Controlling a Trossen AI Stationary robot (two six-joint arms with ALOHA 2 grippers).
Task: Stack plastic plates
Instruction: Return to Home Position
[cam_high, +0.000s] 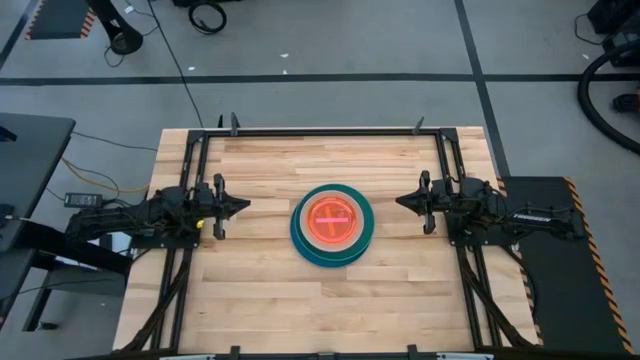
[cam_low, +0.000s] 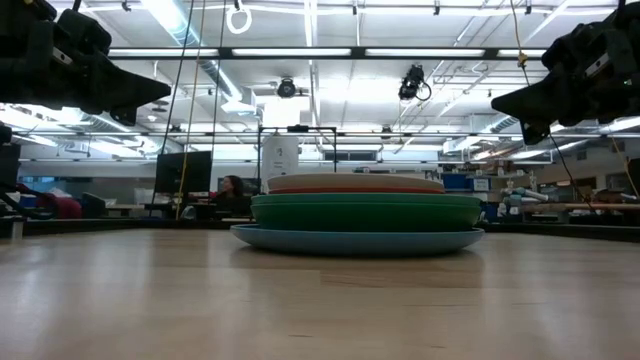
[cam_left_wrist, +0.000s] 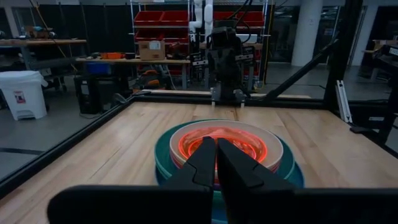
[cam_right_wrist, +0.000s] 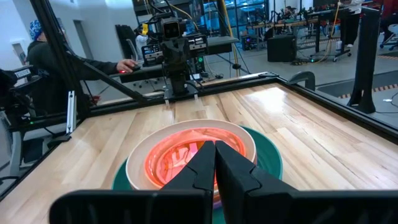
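The plastic plates sit in one stack (cam_high: 332, 224) at the table's middle: a blue plate (cam_low: 357, 239) lies on the wood, with teal and green plates (cam_low: 366, 212) above it, then an orange-red and a beige plate (cam_left_wrist: 225, 132), and translucent small plates glowing orange-red on top (cam_right_wrist: 186, 149). My left gripper (cam_high: 243, 206) hovers left of the stack, raised above the table, shut. My right gripper (cam_high: 401, 200) hovers right of it, also raised and shut. Neither touches the plates.
A black metal frame (cam_high: 320, 131) runs around the wooden table's edges. Bare wood lies on every side of the stack. Beyond the table a person (cam_right_wrist: 46, 59) sits at a desk, and shelves and benches fill the room.
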